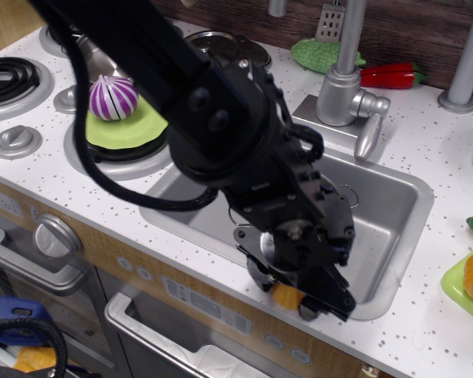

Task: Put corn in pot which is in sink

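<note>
Only one view here. My gripper [293, 298] is low in the frame at the sink's [394, 206] front rim, fingers down around the corn [287, 297], just a yellow sliver showing between them. Looks like they're closed on it, but I can't tell for sure. The pot [343, 197] is mostly hidden behind the arm, so lifting straight up first seems smartest.
</note>
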Available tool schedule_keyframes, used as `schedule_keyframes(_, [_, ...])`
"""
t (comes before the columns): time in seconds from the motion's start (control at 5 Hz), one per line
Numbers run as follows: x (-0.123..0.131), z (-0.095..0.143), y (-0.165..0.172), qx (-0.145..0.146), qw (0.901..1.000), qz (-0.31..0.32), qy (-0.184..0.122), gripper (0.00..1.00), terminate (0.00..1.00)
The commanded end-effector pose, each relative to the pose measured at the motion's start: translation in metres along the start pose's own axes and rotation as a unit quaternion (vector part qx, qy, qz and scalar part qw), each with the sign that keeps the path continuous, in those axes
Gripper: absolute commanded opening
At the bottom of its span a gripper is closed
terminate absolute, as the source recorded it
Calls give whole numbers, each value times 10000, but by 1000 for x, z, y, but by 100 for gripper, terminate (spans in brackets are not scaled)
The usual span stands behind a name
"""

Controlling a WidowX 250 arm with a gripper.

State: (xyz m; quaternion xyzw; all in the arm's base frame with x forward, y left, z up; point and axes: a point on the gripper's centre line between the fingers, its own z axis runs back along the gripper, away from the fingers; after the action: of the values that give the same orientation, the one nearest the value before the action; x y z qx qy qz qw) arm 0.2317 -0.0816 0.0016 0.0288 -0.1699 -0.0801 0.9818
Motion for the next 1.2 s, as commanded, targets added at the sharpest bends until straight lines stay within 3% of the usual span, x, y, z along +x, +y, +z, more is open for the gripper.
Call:
schedule_keyframes(0.0, [22,17,15,143,9994,-236,-198,0,0])
schedule_keyframes(0.4, [54,10,37,198,9965,-708,-394,0,0])
schedule_keyframes(0.8, [89,-9,69,-238,9894,-1372,-404,0,0])
schedule_keyframes(1.0, [95,-14,75,-176,9861,-1580,-476,0,0])
